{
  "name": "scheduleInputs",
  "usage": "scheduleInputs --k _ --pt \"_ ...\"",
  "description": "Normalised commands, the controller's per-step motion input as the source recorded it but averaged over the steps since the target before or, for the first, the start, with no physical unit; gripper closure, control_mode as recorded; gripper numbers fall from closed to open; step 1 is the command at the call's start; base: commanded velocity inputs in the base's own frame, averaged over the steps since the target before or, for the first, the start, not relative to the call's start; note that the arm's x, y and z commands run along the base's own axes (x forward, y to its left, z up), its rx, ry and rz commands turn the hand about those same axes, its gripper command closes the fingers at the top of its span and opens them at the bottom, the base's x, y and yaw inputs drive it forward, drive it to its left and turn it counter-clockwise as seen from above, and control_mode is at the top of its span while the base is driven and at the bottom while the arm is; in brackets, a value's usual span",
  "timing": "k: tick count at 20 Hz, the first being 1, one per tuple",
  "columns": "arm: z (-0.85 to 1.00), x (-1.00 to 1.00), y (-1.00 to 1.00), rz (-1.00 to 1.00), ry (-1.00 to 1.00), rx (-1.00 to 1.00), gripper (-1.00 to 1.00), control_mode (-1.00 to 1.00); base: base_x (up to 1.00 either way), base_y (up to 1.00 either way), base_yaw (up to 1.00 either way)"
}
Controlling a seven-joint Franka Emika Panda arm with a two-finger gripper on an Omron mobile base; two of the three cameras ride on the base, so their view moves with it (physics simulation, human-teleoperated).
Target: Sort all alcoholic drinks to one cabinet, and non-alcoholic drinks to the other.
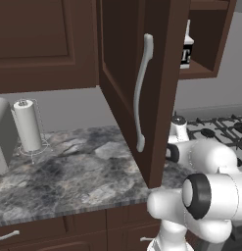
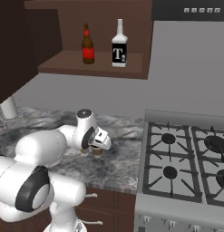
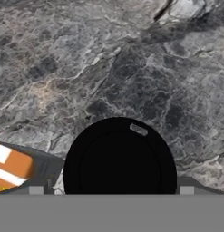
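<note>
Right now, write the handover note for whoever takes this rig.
Gripper: open, low over the counter, directly above the cup; nothing held.
Brown bottle and white bottle: upright, side by side on the open cabinet's shelf. Alcohol done.
Drink box: on the counter beside the cup.
Left: cup and drink box into the other cabinet, behind the door.

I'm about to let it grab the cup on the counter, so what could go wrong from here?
1. The open pincer sits right over the tan paper coffee cup's dark lid; closing on the lid rim could pop it off or crush the cup.
2. The small yellow-orange drink box is close beside the cup, so a finger may knock it.
3. The open dark brown cabinet door with the curved silver handle hangs over the counter; lifting upward could strike it.
</note>
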Motion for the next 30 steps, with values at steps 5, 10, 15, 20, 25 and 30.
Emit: scheduleInputs --k 5,10,15,20,25,30 --pt "-0.1 0.08 0.0 0.0 0.02 0.02 -1.0 -1.0 0.0 0.0 0.0" --pt "-0.13 0.1 0.0 0.0 0.01 0.01 1.0 -1.0 0.0 0.0 0.0" --pt "-0.03 0.0 0.0 0.0 0.0 0.0 1.0 -1.0 0.0 0.0 0.0" --pt "0.04 -0.03 0.0 0.0 -0.01 0.0 1.0 -1.0 0.0 0.0 0.0" --pt "0.36 -0.22 -0.08 0.0 -0.08 -0.01 1.0 -1.0 0.0 0.0 0.0" --pt "0.51 -0.3 -0.14 0.0 -0.06 0.0 1.0 -1.0 0.0 0.0 0.0"
